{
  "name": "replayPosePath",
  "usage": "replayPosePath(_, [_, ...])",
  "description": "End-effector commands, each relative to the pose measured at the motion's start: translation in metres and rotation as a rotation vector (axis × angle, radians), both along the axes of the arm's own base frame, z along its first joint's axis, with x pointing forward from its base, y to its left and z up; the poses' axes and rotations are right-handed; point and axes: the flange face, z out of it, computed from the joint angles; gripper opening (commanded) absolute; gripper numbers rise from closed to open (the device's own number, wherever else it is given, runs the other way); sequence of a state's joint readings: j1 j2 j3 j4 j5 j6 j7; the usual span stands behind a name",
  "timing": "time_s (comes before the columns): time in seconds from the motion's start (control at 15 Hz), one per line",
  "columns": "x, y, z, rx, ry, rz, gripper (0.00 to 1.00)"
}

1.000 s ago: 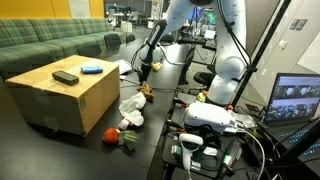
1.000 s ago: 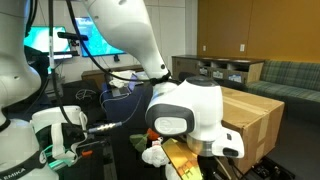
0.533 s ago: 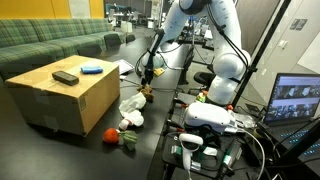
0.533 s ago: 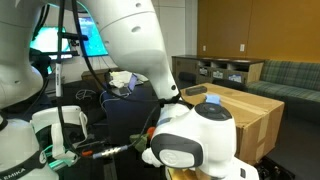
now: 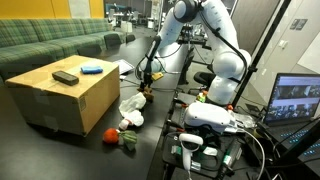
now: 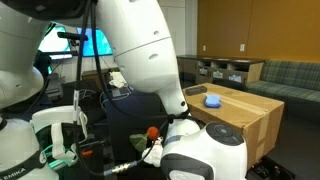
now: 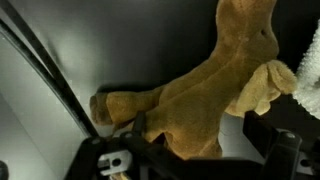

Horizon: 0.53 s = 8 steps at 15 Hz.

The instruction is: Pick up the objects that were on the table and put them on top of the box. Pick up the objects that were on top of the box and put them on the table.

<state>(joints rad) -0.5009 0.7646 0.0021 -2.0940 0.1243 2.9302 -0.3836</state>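
Right now plush (image 7: 190,105) is lying on table (image 7: 130,45) near box (image 5: 60,95); gripper (image 5: 144,80) is hovering just over it, jaws spread wide, gripping nothing. Risk: pinching only a thin limb and it slipping out, or snagging white thing (image 7: 305,70) touching it

both exterior views share the box (image 5: 50,105) (image 6: 255,120), seen from opposite sides; the wrist view hugs the table (image 7: 150,40).
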Motion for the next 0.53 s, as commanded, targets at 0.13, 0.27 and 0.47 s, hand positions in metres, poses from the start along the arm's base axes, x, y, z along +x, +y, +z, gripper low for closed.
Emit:
replayPosePath(0.13, [0.0156, -0.0064, -0.0159, 0.001, 0.010, -0.043, 0.66])
replayPosePath(0.27, [0.0180, -0.0072, -0.0157, -0.003, 0.010, -0.050, 0.49])
replayPosePath(0.47, [0.0200, -0.0058, -0.0143, -0.002, 0.017, -0.054, 0.28])
